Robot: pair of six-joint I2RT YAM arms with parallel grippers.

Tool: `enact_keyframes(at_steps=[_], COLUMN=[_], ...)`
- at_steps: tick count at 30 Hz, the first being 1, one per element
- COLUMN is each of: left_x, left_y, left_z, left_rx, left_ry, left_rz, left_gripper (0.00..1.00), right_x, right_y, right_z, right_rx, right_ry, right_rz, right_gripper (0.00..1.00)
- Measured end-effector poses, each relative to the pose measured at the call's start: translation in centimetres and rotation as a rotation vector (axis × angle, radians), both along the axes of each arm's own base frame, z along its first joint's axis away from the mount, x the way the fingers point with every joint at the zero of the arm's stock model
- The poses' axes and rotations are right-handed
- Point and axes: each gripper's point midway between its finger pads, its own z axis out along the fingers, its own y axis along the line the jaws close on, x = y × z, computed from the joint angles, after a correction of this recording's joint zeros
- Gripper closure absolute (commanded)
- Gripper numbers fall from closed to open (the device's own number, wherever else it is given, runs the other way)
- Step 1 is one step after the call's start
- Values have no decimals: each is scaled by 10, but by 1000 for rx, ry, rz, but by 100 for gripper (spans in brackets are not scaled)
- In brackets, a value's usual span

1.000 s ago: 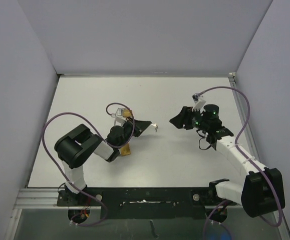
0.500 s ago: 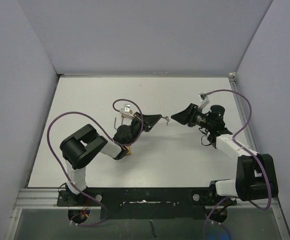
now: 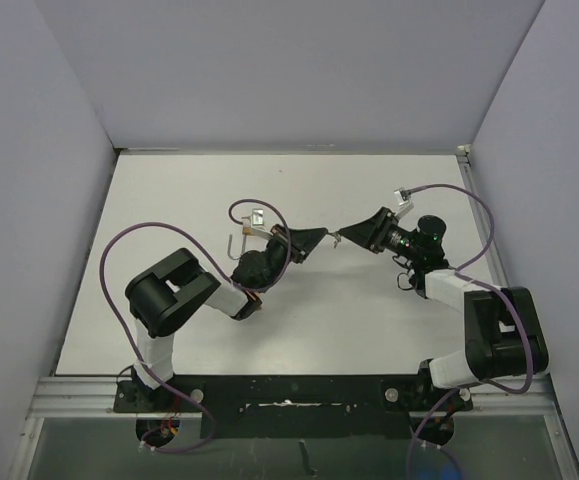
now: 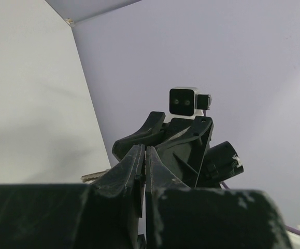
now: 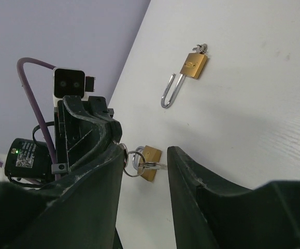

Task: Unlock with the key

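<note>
R arm swung in, claw [image 3: 349, 234] spread, facing L claw [image 3: 319, 238] pinching key [image 5: 155, 166].

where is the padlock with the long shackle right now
In the right wrist view, the long-shackle padlock lies flat on the white table in the upper right of the frame, beyond the small padlock that shows beside the left gripper.

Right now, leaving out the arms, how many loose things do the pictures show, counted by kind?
Brass padlocks: 2 (long-shackle padlock, small padlock)
Key with rings: 1
Total: 3
</note>
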Motion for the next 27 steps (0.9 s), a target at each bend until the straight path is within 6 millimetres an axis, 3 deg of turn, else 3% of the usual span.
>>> enact_keyframes(at_steps=[9, 19, 27], left_x=[2, -1, 1], left_y=[-4, -13, -13], left_z=[7, -2, -2], left_rx=[-16, -12, -18], left_ry=[-11, 0, 3], left_rz=[5, -11, 7], left_gripper=[100, 100, 100], right_x=[0, 0, -2], right_y=[4, 6, 7], right_z=[6, 6, 7], right_rx=[64, 109, 122], right_ry=[-17, -8, -8], right_rz=[16, 34, 37], right_gripper=[68, 79, 79])
